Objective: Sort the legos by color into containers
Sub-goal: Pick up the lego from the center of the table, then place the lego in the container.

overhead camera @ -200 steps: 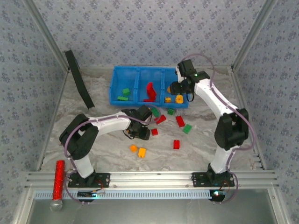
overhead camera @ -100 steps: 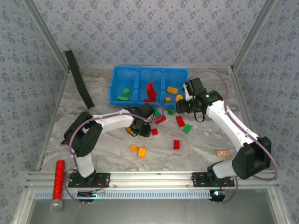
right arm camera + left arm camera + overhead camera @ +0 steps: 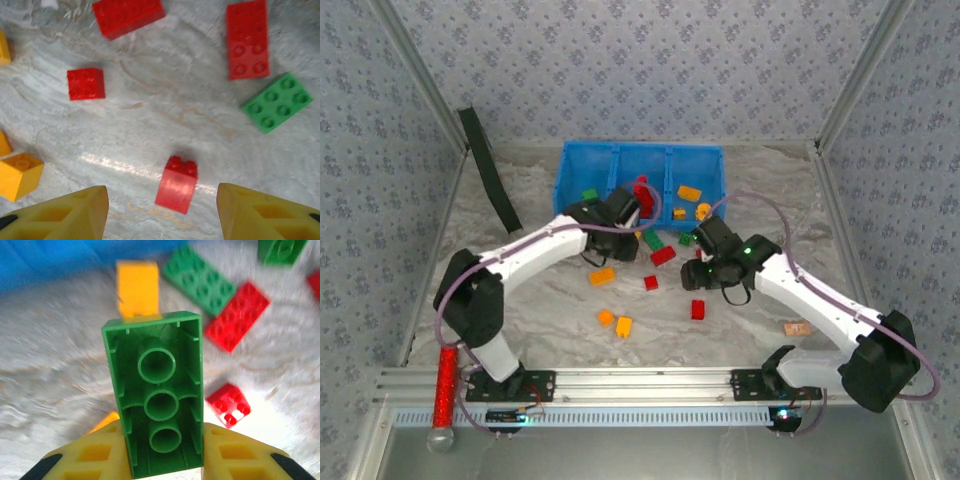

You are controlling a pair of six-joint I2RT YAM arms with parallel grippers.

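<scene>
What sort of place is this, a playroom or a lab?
Likely a robot test booth: two robot arms bolted to a metal rail, wallpapered panels enclosing the table, and legos beside a blue tray for sorting.

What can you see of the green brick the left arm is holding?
The green brick is a long, narrow rectangle of glossy plastic, seen from its hollow underside. Three round tubes run in a row down the middle, with small ribs along the thin walls. Its near end is clamped between the yellow fingers of the left end effector, which press on its two long sides, and the far end sticks out free. It hangs above the marbled table, apparently clear of the loose bricks below.
</scene>
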